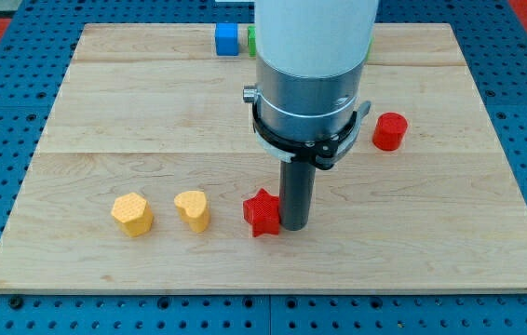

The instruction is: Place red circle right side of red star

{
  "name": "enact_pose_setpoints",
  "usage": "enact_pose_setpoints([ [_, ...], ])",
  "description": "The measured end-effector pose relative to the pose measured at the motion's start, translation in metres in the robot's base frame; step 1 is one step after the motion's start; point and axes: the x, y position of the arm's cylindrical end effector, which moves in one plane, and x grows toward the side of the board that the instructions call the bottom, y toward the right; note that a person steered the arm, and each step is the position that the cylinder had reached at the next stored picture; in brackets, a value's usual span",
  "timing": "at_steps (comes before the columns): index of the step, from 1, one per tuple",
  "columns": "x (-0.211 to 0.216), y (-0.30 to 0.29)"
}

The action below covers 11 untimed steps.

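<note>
The red star (pixel 263 212) lies on the wooden board at the lower middle of the view. My tip (pixel 295 225) stands right against the star's right side, touching or nearly touching it. The red circle (pixel 389 131) is a short red cylinder, up and to the right of the star, well apart from my tip. The arm's white and grey body hides the board behind it at the top middle.
A yellow hexagon block (pixel 132 214) and a yellow heart-like block (pixel 193 210) lie left of the star. A blue cube (pixel 226 39) and a partly hidden green block (pixel 252 41) sit at the top edge. The wooden board (pixel 105 112) rests on a blue pegboard.
</note>
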Motion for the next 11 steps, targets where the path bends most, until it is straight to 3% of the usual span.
enact_pose_setpoints([
  [2, -0.021, 0.014],
  [3, -0.066, 0.049],
  [5, -0.164, 0.050],
  [6, -0.152, 0.109],
  [7, -0.114, 0.127],
  [9, -0.150, 0.152],
  [10, -0.127, 0.186],
  [11, -0.092, 0.169],
])
